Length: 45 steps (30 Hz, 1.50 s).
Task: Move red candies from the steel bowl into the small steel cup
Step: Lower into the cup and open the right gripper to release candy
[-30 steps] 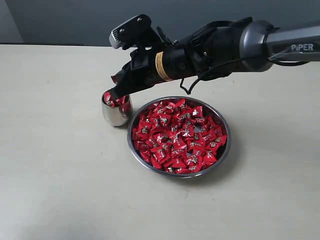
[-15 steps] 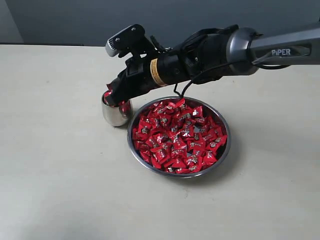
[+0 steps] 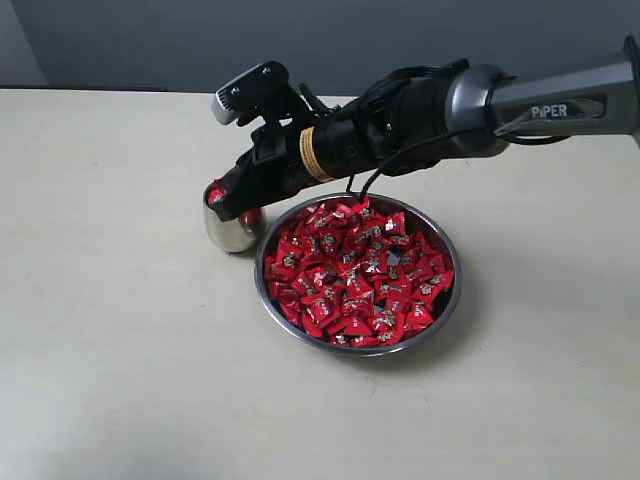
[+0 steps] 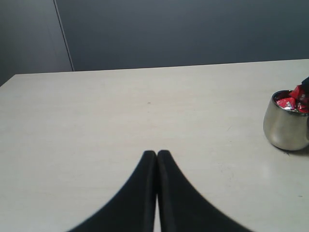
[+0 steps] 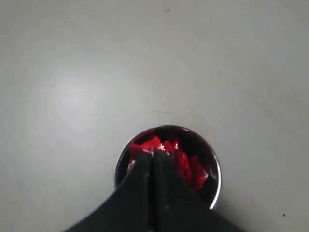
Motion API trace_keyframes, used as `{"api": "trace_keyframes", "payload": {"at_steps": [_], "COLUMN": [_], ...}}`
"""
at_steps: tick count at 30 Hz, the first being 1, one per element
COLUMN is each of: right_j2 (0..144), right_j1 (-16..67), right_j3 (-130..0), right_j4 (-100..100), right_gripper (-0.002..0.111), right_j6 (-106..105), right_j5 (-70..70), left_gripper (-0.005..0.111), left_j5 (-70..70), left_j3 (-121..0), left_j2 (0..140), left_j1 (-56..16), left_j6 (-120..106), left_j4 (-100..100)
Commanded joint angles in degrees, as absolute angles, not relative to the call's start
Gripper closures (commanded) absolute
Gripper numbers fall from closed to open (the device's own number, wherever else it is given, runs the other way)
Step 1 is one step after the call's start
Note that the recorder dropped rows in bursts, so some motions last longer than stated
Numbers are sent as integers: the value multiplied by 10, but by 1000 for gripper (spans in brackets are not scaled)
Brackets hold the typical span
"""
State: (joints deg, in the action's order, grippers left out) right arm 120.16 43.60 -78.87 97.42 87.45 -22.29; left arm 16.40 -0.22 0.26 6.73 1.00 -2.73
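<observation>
The steel bowl sits mid-table, heaped with red candies. Just left of it stands the small steel cup, also seen in the left wrist view and from above, with red candies inside. My right gripper reaches over from the right, tips dipped into the cup's mouth, shut on a red candy that pokes out at the tips. My left gripper hangs shut and empty over bare table, left of the cup, and is out of the exterior view.
The pale table stretches around bowl and cup. A dark wall stands behind the far edge. The right arm's forearm crosses above the bowl's far rim.
The right gripper has sunk and shifted slightly left, bringing its candy from above the cup down into the cup's mouth. Bowl and cup have not moved.
</observation>
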Motion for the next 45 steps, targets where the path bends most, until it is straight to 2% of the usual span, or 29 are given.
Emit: {"api": "trace_keyframes", "payload": {"at_steps": [1, 41, 45], "right_j2": [1208, 1209, 1209], "right_j1": [433, 433, 433], "right_j3": [-791, -792, -792], "right_j4": [977, 997, 997], "right_gripper": [109, 109, 97], "right_j6": [885, 907, 907], "right_j5": [-223, -225, -225], "left_gripper": [106, 106, 106], "left_j5": [163, 163, 163], "left_j3": [0, 0, 0], "left_j2": [0, 0, 0], "left_j1": [68, 68, 68], "left_j6": [11, 11, 11], "left_j4": [-26, -26, -26]}}
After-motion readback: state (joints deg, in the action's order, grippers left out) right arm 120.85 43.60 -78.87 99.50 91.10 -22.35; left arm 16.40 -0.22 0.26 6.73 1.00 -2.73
